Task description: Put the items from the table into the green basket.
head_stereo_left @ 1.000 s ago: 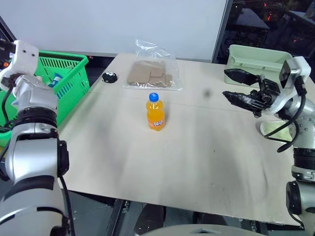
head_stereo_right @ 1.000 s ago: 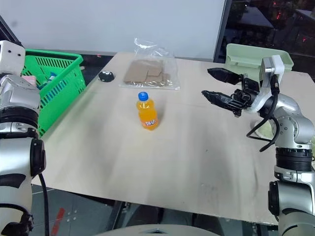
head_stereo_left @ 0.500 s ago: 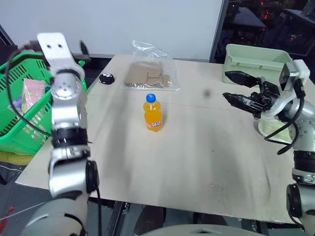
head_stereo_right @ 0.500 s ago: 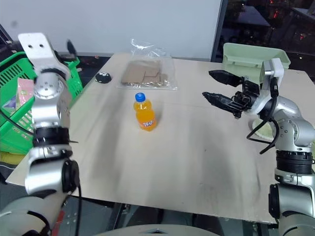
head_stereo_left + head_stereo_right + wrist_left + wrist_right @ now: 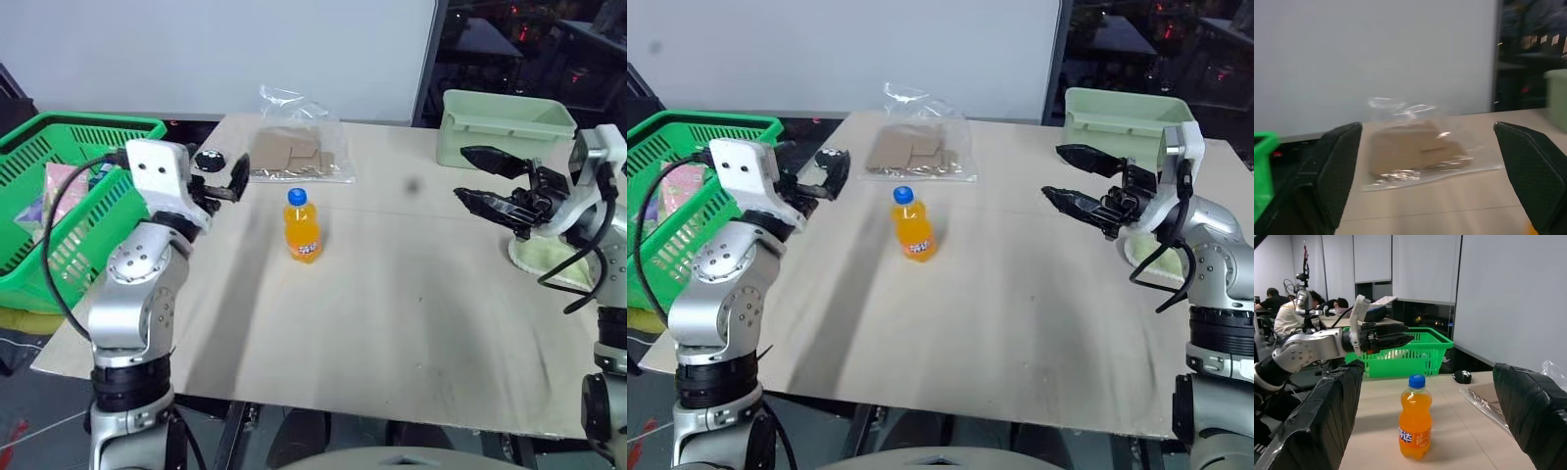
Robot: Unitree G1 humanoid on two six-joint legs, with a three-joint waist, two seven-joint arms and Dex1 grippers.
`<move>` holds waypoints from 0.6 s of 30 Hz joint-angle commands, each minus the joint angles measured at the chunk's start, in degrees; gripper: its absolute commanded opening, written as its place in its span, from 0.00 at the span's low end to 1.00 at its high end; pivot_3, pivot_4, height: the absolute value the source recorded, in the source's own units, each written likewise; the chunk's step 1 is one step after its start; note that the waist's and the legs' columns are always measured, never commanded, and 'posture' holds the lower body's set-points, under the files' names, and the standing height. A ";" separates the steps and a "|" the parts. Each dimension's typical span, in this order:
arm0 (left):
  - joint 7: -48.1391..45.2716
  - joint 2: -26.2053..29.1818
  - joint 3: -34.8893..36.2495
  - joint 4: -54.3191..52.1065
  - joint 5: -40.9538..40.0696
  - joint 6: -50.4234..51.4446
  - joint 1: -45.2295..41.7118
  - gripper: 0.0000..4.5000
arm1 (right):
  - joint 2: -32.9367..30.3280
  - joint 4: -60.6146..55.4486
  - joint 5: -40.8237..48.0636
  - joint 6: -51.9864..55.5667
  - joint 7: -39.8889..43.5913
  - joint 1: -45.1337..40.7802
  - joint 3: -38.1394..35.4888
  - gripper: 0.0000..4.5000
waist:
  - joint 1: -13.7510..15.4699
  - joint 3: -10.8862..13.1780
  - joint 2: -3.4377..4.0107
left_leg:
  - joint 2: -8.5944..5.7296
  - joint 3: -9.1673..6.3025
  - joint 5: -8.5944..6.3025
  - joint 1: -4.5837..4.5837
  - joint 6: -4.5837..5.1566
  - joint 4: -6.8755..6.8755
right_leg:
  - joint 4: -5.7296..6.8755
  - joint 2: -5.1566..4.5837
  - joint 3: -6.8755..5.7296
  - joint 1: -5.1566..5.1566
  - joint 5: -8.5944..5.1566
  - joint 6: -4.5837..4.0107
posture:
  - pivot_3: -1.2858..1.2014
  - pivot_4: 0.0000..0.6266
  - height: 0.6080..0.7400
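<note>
Pink carton (image 5: 61, 186) already in green basket (image 5: 98, 132), far left of frame; other items in there too. Orange bottle (image 5: 302, 225) upright on table (image 5: 392, 313), centre, untouched, so 1 left. L gripper (image 5: 223, 182) spread wide, empty, left of bottle. R gripper (image 5: 487, 180) also spread, empty, right side.

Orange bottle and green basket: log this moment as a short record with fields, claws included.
orange bottle: upright on the table, blue cap on, untouched
pink carton: already inside the green basket
green basket: off the table's left edge
left claw: open, empty, left of the bottle, not touching it
right claw: open, empty, over the table's right side
plastic bag: flat behind the bottle
pale green tub: far right corner
</note>
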 commanded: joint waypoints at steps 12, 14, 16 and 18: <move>-9.12 2.52 5.57 -22.44 -20.21 5.35 24.51 1.00 | -0.65 -1.30 0.19 -0.69 0.94 -0.22 -0.95 1.00 | -1.24 -0.24 0.38 | 0.07 0.07 -0.01 0.04 0.01 -0.04 | -0.03 0.05 0.11 -0.01 -0.04 -0.05 | 0.57 0.00 1.00; -8.09 3.57 9.15 -18.78 -17.88 4.88 27.50 1.00 | -0.75 -1.33 0.15 -0.64 0.96 0.06 -1.01 1.00 | -1.35 -0.26 0.42 | 0.08 0.09 -0.01 0.08 0.01 -0.04 | -0.03 0.05 0.11 0.01 -0.19 -0.29 | 0.57 0.00 1.00; -9.41 5.21 11.12 -14.07 -15.07 2.95 27.89 1.00 | -0.67 -1.38 0.11 -0.61 0.90 0.33 -0.92 1.00 | -1.27 -0.30 0.49 | 0.08 0.08 0.00 0.12 0.01 -0.03 | -0.03 0.07 0.10 0.02 -0.21 -0.30 | 0.57 0.00 1.00; -11.50 6.75 10.81 -11.03 -14.14 1.86 26.25 1.00 | -0.57 -1.44 -0.06 -0.68 0.93 0.57 -0.68 1.00 | -1.26 -0.31 0.50 | 0.07 0.08 0.00 0.16 0.01 -0.03 | -0.03 0.09 0.10 0.04 -0.22 -0.29 | 0.57 0.00 1.00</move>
